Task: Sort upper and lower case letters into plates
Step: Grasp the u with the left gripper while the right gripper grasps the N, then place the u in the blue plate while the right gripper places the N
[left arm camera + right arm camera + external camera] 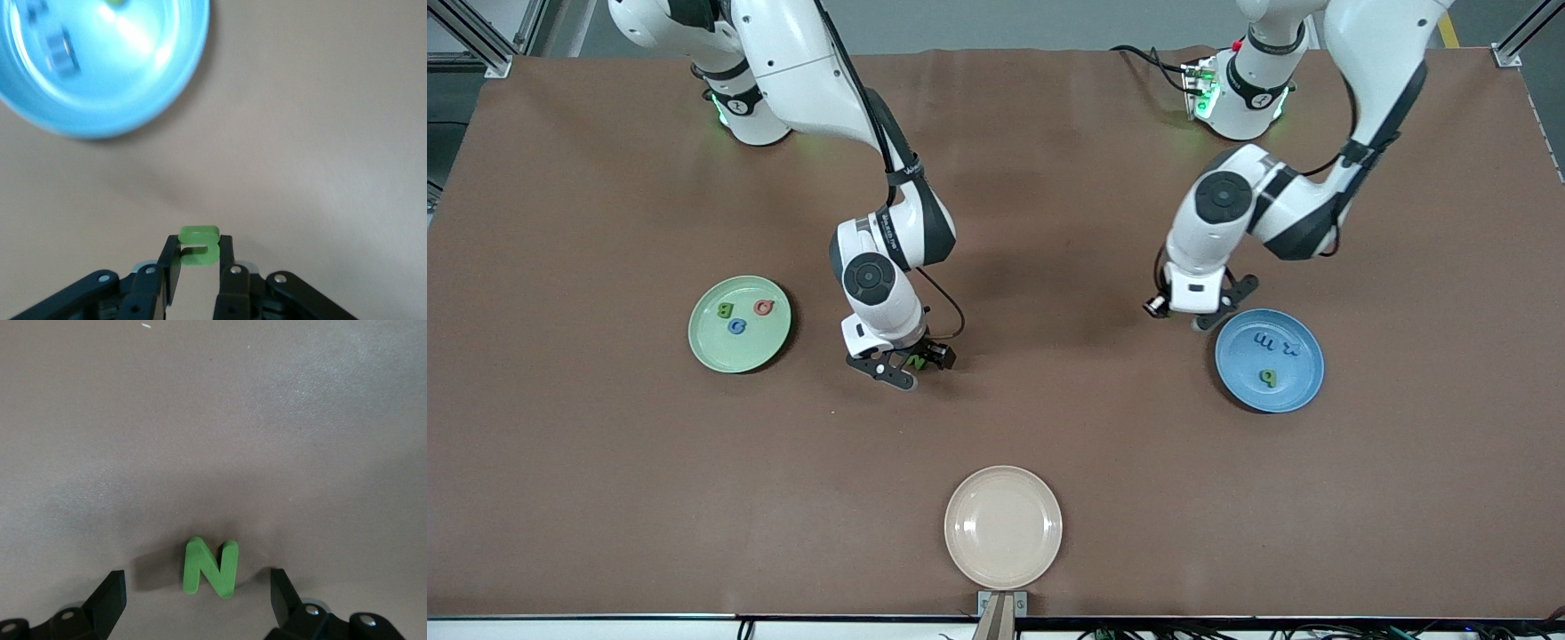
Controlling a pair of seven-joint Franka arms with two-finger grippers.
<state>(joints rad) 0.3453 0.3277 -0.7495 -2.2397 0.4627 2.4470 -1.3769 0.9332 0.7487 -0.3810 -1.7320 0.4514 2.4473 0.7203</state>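
Green N [211, 567] lies flat on the brown table [1049, 418], btwn the mint green plate [739, 324] and the blue plate [1269, 360], closer to the mint one. It looks like a small chunky foam or plastic letter: light, prob stiff enough not to squash, a bit slippery on the flat faces. Best hold, I'd say, is across the two outer uprights, pads square on the sides, not on the diagonal.

Right gripper [198, 600] sits low over it w/ jaws spread wide, one finger each side of the N, neither touching it yet. Capital letter, so it would go w/ the three letters already in the mint plate, incl. a red one [763, 308] and a blue one [736, 326].

Left gripper [198, 270] hovers over the table just beside the blue plate, pinched tight on a small light-green letter [199, 244], shape hard to read, held by its lower part. Thin piece, so could twist in the pads.

Blue plate already carries two dark blue letters [1265, 340] and a green one [1267, 378]. Cream plate [1003, 527] sits nearest the front camera.
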